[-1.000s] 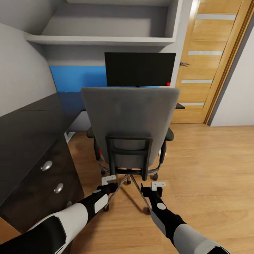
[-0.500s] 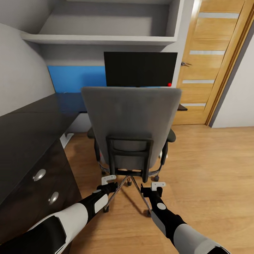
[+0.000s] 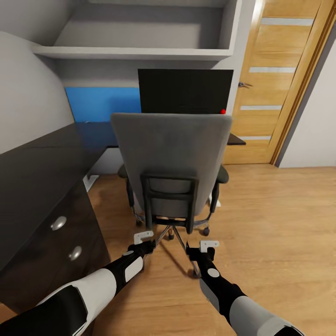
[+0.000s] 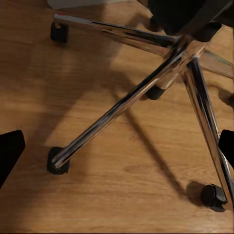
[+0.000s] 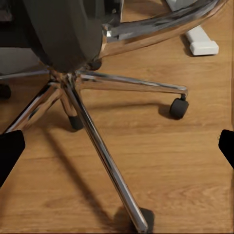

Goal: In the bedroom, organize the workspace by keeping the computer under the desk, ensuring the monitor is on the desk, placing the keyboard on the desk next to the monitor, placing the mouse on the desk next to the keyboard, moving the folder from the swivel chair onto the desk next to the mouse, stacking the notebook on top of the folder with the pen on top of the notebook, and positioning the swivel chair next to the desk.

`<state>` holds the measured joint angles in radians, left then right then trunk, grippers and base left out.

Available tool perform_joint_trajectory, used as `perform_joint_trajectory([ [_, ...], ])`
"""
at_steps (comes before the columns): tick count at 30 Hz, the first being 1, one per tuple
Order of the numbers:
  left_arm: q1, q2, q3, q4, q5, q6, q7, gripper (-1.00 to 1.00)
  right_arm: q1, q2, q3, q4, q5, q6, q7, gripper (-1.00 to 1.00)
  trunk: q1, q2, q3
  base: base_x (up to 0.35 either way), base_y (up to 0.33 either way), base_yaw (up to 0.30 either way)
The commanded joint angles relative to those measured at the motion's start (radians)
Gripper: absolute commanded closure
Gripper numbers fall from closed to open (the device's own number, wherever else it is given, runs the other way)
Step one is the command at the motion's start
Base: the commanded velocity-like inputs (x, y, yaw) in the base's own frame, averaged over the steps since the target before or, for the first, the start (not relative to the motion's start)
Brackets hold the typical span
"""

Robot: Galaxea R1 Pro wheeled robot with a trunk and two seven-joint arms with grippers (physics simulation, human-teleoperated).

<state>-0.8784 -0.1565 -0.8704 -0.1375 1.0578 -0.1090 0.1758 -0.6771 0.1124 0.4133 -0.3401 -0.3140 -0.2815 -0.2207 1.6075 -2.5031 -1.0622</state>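
- Two grippers hang low at the bottom centre of the head view, the left gripper and the right gripper, both just behind the chair and touching nothing.
- Each holds nothing; in the wrist views the dark fingers sit at opposite edges of the frame, so both pairs look spread wide, likely kept clear of the chair's legs.
- The chair fills the middle of the frame, its tall grey back toward the camera, and its chrome base rests on the wood floor; one leg runs between the right fingers' tips.
- The table runs up the left side, its drawers at lower left; the chair stands near it but apart.
- The monitor stands at upper centre behind the chair back, on the table's far wing.
- Whether anything lies on the seat cannot be told, since the back hides it.
- My guess is the chair has just been pushed forward toward the table and I am now backing away from it.
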Motion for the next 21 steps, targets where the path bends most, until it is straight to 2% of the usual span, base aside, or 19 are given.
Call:
perform_joint_trajectory([
  [1, -0.001, 0.000, -0.009, -0.001, 0.007, -0.003, 0.005, -1.00, -0.001, 0.000, 0.009, 0.000, -0.008, -0.004, -0.006, -1.00, -0.001, 0.000, -0.001, -0.305, 0.000, 0.000],
  [13, -0.001, 0.000, -0.009, -0.001, 0.007, -0.004, 0.006, -1.00, -0.001, 0.000, 0.009, 0.001, -0.007, -0.003, -0.009, -1.00, -0.001, 0.000, -0.001, -0.328, 0.000, 0.000],
  [21, -0.001, 0.000, -0.009, -0.001, 0.006, -0.005, 0.007, -1.00, -0.001, 0.000, 0.009, 0.001, -0.007, -0.004, -0.007, -1.00, -0.004, 0.001, 0.030, -0.335, 0.000, 0.000],
])
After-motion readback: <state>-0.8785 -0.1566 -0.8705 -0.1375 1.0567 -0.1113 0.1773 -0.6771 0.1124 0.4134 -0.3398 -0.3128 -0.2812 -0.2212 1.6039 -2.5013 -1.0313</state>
